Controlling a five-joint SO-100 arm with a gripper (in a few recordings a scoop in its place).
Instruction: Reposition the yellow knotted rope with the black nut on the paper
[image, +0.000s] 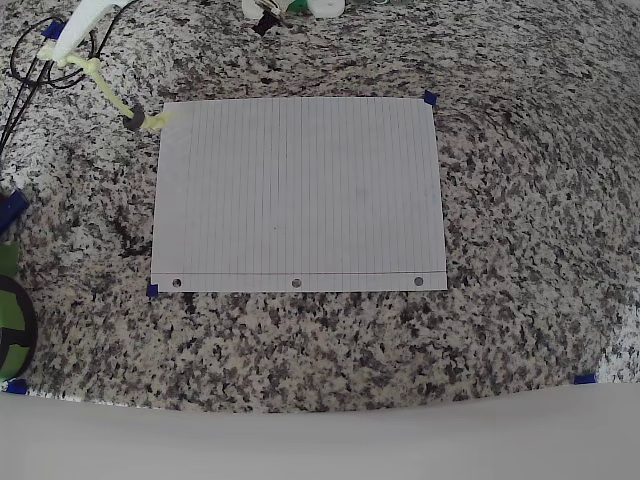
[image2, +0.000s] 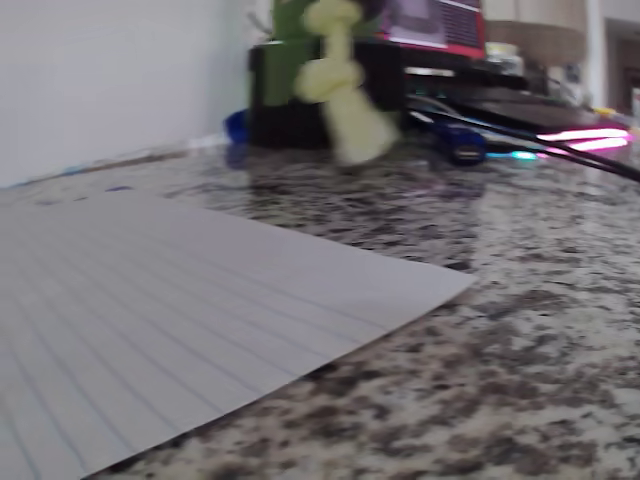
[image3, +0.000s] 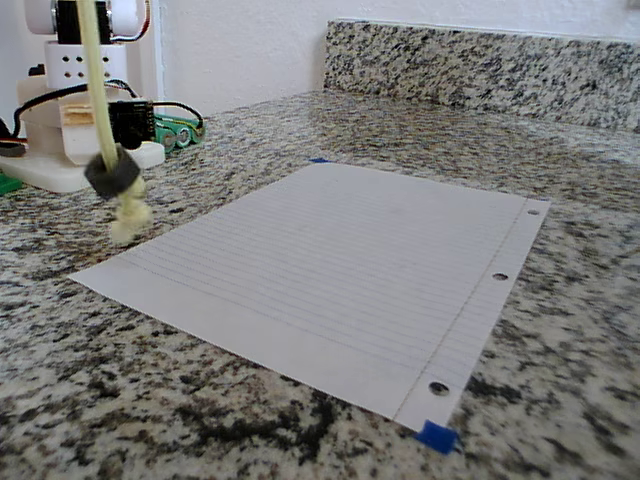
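Far left, overhead view: the white gripper (image: 62, 45) reaches in from the top corner over the granite counter (image: 520, 200), with black cables (image: 25, 80) lying under it.
Gripper grip: its tip is pinching the upper end of the rope (image: 100, 85); how far the fingers stand apart cannot be made out.
Rope: a pale yellow-green cord running from the gripper down and to the right, with one knot near the gripper and another at its lower end.
Rope in the fixed view: it hangs straight down (image3: 93, 90) in the air at the left of the frame, its knotted end just above the counter, beside the near left corner of the paper.
Nut: a black ring (image: 132, 119) threaded on the rope, sitting just above the lower knot (image3: 113, 174).
Rope in the wrist view: a blurred knot and frayed end (image2: 345, 85) dangle at the top centre, beyond the paper's corner.
Paper: a white lined sheet (image: 300, 190) lying flat in the middle of the counter, three punched holes along its near edge in the overhead view, small blue tape bits at several corners.
Rope against paper: the lower knot is just off the sheet's top-left corner in the overhead view; whether it touches the edge I cannot tell.
Right side: bare speckled granite, with a blue tape mark (image: 585, 379) near the counter's front edge.
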